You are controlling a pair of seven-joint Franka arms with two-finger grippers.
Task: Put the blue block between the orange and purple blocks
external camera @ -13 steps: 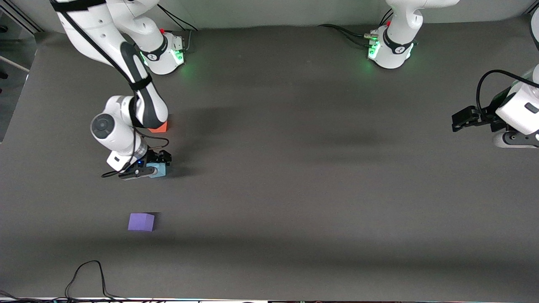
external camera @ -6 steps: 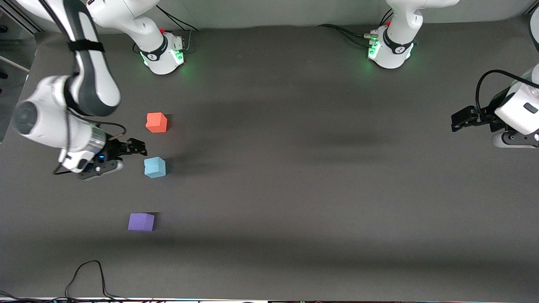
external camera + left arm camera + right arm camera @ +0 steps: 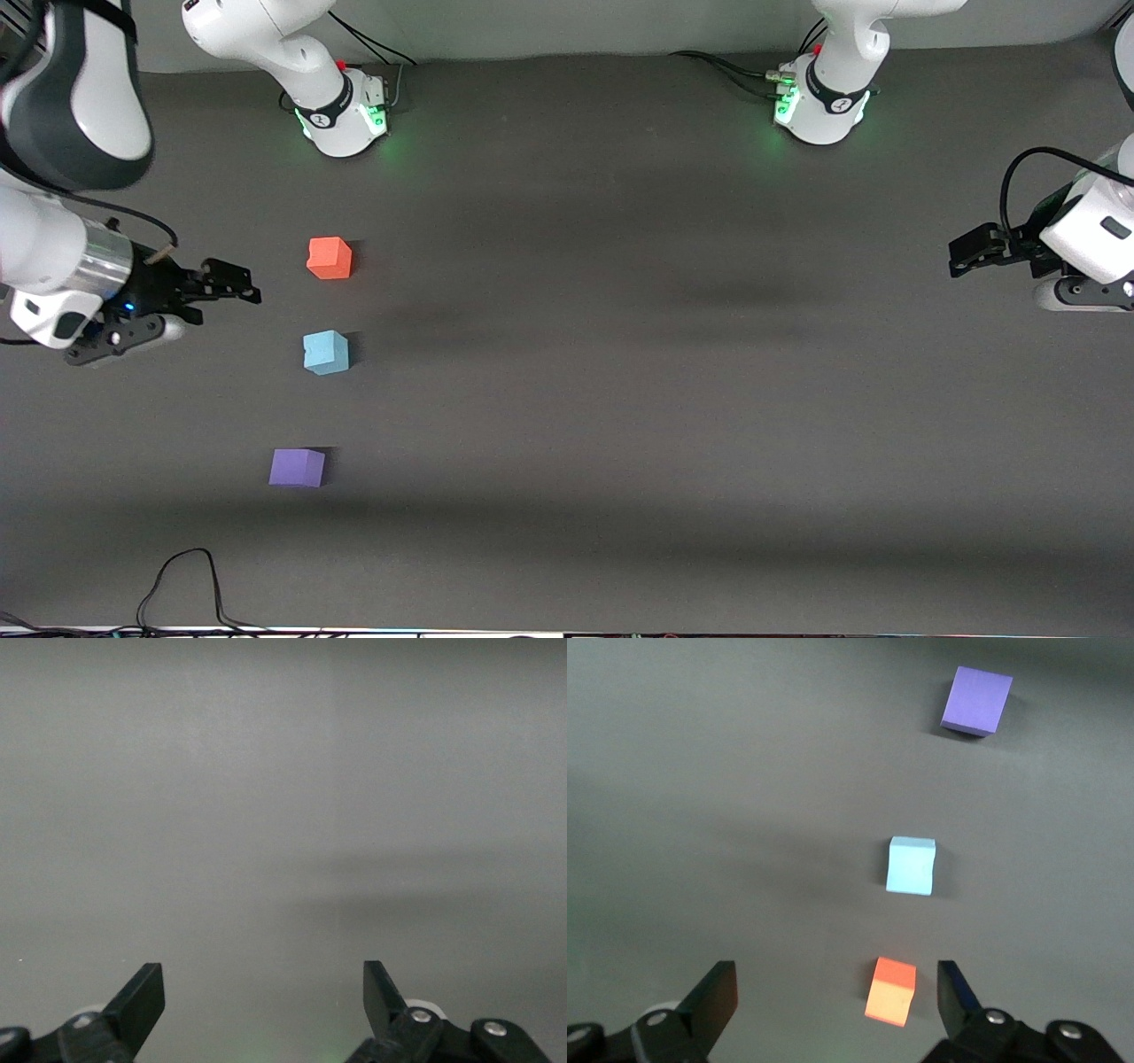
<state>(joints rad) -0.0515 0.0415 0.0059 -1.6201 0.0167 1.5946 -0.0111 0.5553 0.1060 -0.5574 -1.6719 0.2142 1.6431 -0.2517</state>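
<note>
With the blue block (image 3: 326, 353) sitting free on the worktop (image 3: 620, 399) between the orange block (image 3: 330, 258) and purple block (image 3: 297, 467), placement looks done; right end effector (image 3: 232, 288) hangs wide open and empty beside them, left end effector (image 3: 961, 252) waits open, empty.

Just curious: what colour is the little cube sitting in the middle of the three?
Light sky blue: the blue block shows best in the front view.

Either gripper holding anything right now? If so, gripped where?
Nothing held. The right gripper is open and empty, beside the blue block, which sits on the table. The left gripper is open and empty too.
</note>
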